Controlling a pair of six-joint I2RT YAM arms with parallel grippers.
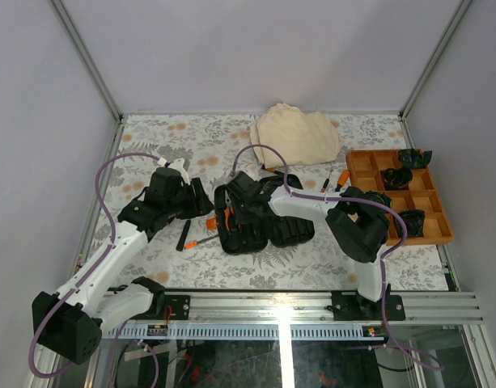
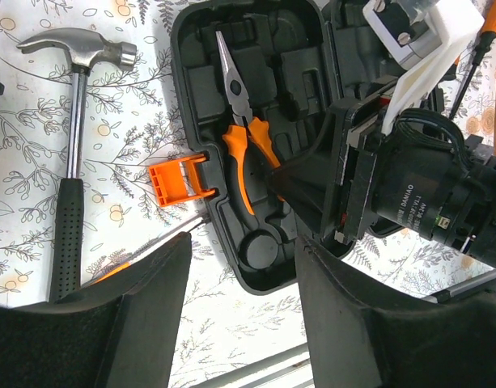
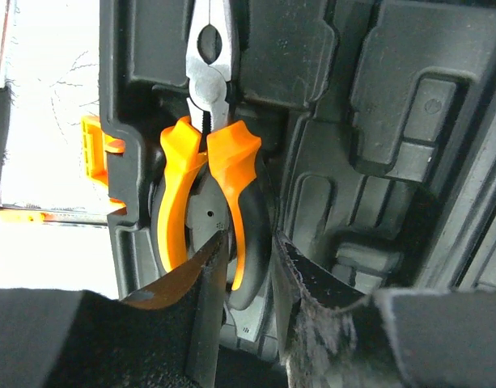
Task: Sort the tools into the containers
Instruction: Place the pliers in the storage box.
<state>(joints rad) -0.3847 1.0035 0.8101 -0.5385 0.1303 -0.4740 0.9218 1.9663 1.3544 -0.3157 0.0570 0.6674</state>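
My right gripper [image 3: 249,252] straddles one handle of the pliers [image 3: 223,149] (clamped or loose, I cannot tell); they lie lengthwise in the case [image 3: 409,97], nose pointing away.

"DAMIAO" on black wrist motor [image 2: 417,202], other txt unreadable

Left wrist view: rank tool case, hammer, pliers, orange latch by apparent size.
1. tool case, largest even though the right arm hides part of it
2. hammer
3. pliers
4. orange latch, smallest
All sit at about table level, so nearness to the camera barely skews the order.
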